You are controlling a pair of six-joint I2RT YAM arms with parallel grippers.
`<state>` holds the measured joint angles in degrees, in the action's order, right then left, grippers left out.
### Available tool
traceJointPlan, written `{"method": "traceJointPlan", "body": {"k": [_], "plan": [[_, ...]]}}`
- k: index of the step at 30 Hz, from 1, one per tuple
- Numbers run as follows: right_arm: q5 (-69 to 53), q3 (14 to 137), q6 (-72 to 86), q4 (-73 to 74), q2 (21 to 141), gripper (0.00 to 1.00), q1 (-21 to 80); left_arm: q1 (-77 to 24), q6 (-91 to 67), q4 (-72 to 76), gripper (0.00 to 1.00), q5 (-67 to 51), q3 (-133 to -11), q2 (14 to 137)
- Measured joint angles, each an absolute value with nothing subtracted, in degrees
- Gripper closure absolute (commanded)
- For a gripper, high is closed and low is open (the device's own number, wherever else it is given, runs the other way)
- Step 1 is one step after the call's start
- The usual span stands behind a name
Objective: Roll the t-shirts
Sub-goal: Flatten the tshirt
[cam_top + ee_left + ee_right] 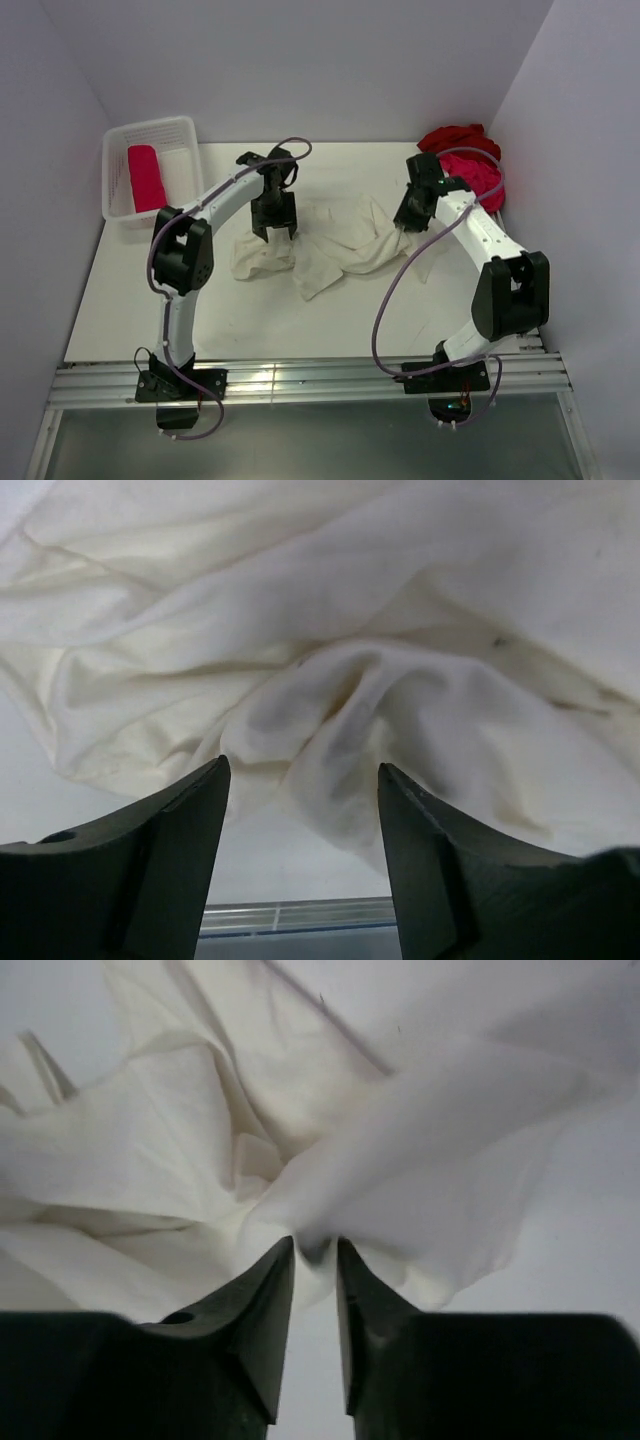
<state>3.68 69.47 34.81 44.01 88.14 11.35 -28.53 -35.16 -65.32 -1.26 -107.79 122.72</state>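
One cream-white t-shirt (340,245) lies crumpled on the worktop (300,330). Left jaws stand apart above it, gripping nothing; right jaws nearly closed, pinching a fold at its right edge.

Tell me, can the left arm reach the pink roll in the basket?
Probably yes. The pink roll lies in the open-topped basket on that arm's side, nothing covering it. The left pincer would first have to swing away from the cream t-shirt.

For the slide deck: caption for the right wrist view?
Right gripper pinches a gathered fold of the cream-white t-shirt.
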Motion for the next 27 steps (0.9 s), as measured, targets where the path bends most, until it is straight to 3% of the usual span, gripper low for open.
{"method": "traceJointPlan", "body": {"k": [5, 13, 20, 27], "plan": [[2.7, 73.89, 32.75, 42.65, 89.17, 0.54, 9.58, -31.09, -35.46, -63.61, 0.33, -0.32, -97.78, 111.15], [0.93, 67.07, 31.86, 41.8, 85.23, 0.55, 9.32, -47.7, -42.04, -52.51, 0.35, -2.57, -78.02, 89.84], [-0.56, 63.46, 32.12, 41.23, 79.07, 0.55, 7.27, -51.86, -49.25, -39.29, 0.34, -2.85, -59.57, 88.2], [-2.22, 60.1, 33.06, 40.95, 74.3, 0.56, 5.28, -51.86, -48.97, -30.22, 0.35, 4.43, -56.58, 88.23]]}}
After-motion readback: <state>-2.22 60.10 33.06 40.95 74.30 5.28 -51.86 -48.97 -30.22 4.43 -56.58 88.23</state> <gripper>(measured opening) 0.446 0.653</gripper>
